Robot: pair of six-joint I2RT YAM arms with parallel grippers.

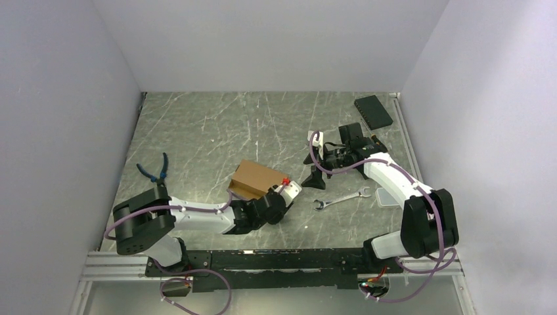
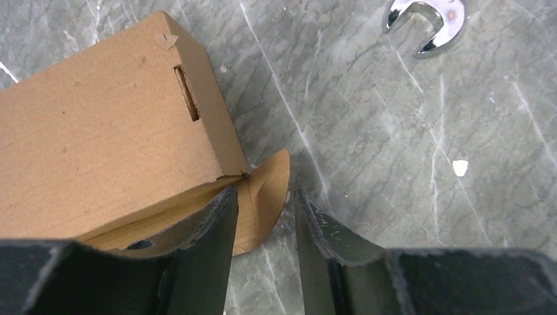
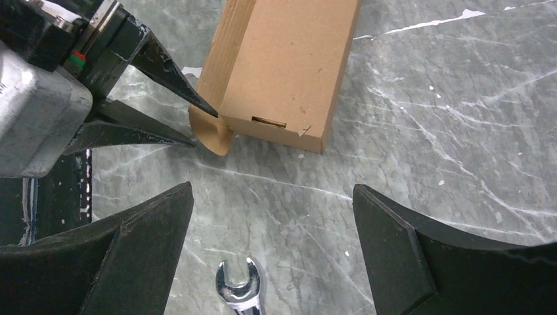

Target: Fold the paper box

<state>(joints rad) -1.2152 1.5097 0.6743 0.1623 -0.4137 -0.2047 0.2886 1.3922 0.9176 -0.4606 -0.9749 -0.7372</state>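
We log: paper box point(image 1: 256, 177) lies near the middle of the bench point(image 1: 217, 125) | left gripper point(image 2: 266, 197) partly open, fingers astride the box's rounded end flap point(image 3: 213, 134), not clamped | right gripper point(image 3: 272, 189) wide open, holding nothing, just right of the box.

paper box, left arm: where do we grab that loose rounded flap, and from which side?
Take the rounded flap near its crease, at the end of the paper box. Come in from the box's open long side, across its length, where the left gripper sits with its jaws apart, one on either side of the flap. The flap is thin and sticks out past the box's end wall, so both jaws likely have room.
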